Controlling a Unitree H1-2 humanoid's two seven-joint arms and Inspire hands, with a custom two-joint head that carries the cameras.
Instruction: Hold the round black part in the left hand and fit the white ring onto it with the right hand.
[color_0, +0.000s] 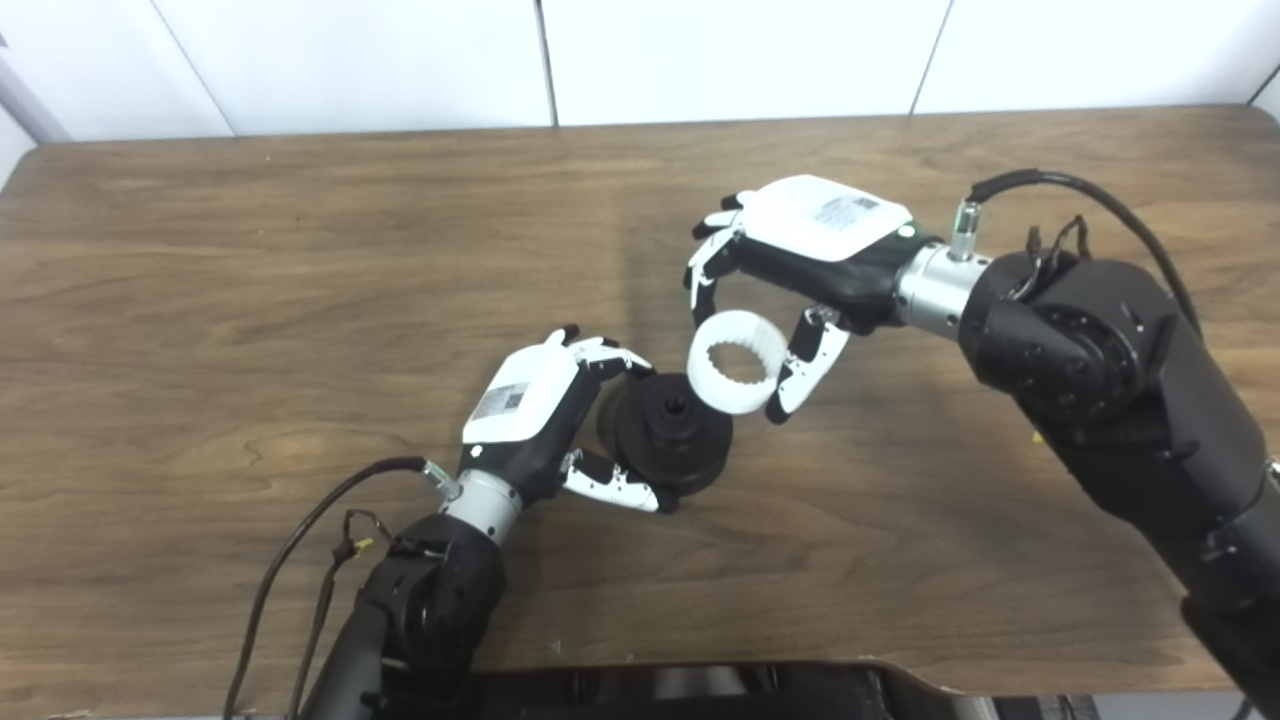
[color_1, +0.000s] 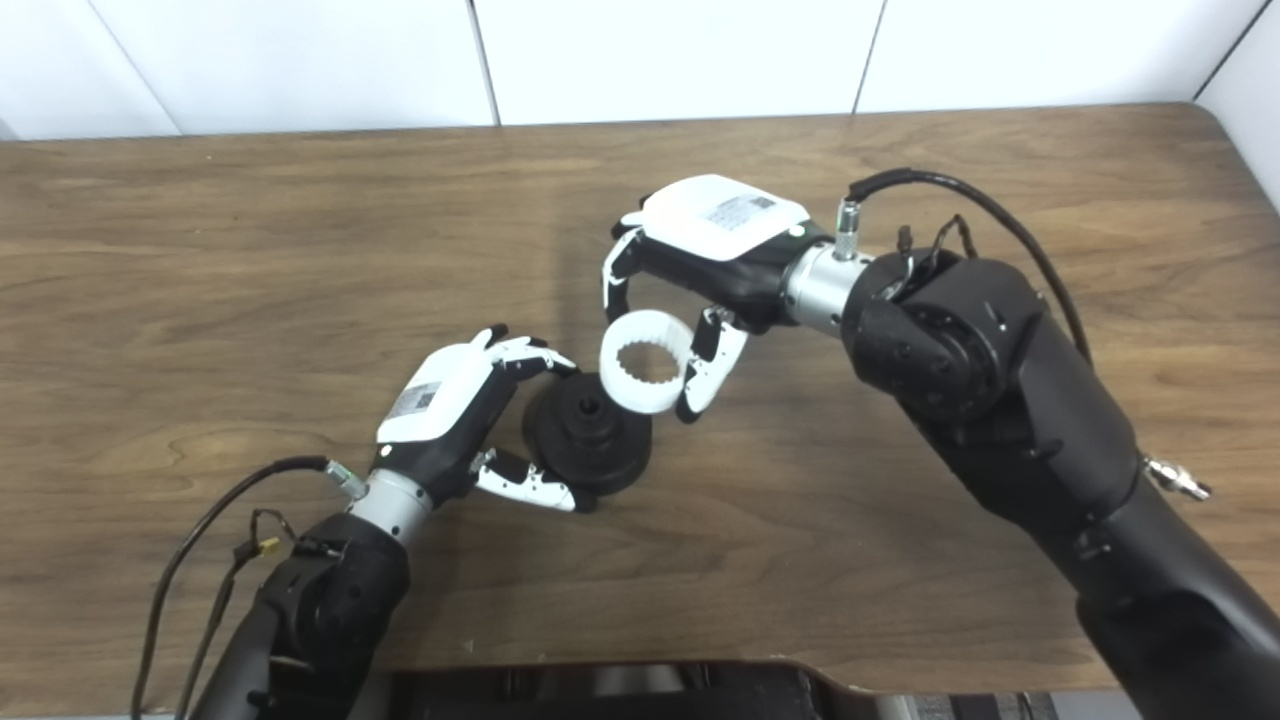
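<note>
**Ring at the black part's edge**

The round black part (color_0: 668, 430), pinched in the left hand (color_0: 535, 415), sits low over the brown wood-grain table (color_0: 300, 280). Overlapping its upper right edge, the toothed white ring (color_0: 738, 362) is clasped by the right hand (color_0: 800, 260). White wall panels (color_0: 700, 50) stand behind the table.

bright, even overhead light — soft shadows, slightly soft focus.

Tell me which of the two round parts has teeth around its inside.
The white ring, held in the right hand. Its inner wall is toothed and open through; the round black part in the left hand is a solid disc with a raised hub.
</note>
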